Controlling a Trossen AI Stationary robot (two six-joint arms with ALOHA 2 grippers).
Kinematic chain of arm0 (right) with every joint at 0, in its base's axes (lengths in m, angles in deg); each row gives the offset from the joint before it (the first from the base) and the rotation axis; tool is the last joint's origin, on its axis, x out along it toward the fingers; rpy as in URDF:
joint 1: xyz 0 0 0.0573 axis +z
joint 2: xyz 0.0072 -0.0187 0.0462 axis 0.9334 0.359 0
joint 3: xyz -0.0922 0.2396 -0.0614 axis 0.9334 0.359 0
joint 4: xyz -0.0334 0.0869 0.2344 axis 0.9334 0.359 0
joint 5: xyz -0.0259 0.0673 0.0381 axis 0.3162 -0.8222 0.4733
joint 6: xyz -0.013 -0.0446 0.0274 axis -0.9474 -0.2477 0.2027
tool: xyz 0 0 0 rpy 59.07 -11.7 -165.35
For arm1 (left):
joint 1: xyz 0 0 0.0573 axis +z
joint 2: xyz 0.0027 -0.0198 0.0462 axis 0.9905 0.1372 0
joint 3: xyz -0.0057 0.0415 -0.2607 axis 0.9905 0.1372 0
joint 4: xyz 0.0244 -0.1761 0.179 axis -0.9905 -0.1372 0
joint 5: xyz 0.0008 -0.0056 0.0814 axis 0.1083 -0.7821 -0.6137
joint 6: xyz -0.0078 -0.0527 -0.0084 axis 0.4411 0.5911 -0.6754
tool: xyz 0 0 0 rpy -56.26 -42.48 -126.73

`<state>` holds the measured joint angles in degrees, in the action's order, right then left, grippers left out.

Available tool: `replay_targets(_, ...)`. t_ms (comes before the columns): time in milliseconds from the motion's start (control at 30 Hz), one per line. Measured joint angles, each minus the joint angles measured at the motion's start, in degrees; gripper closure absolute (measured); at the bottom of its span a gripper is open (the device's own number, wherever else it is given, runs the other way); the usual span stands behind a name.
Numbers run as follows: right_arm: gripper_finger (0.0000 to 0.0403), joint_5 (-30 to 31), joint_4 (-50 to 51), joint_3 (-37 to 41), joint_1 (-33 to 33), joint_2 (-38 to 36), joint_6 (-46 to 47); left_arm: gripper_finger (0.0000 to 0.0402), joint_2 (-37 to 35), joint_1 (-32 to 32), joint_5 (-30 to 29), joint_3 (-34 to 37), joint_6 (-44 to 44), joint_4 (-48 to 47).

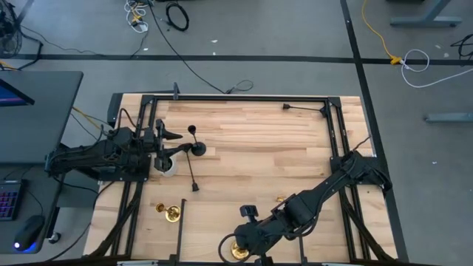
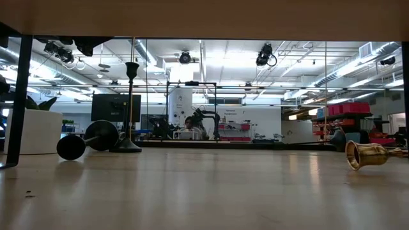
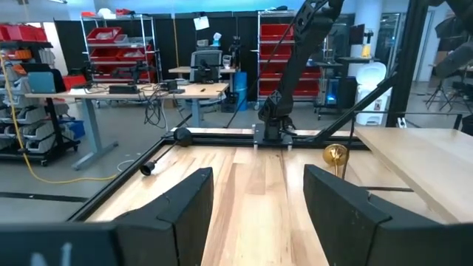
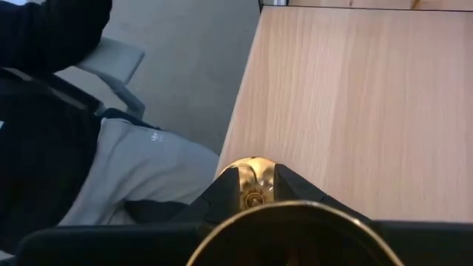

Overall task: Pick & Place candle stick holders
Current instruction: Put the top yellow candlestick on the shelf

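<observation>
my right gripper pinches a brass candle holder at the table's front edge. left gripper spread, empty, near the white pot. no readable writing.

You've got a pale, smooth satin-finish wood bench, glossy polished brass-gold holders that mirror the light, matte black holders with a metal look, matte dark plastic-looking fingers, and a smooth white plant pot.
</observation>
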<state>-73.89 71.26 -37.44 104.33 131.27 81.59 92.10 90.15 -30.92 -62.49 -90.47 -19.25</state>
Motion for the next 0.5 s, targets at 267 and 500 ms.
replay_targets(267, 0.0331, 0.7, 0.6, 0.0, 0.1, 0.0, -0.2, 0.0191, 0.0, 0.0, 0.0, 0.0, -0.1, 0.0)
replay_targets(500, 0.0326, 0.8, -0.3, 0.0, 0.1, 0.0, -0.4, 0.0191, 0.0, 0.0, 0.0, 0.0, -0.1, 0.0)
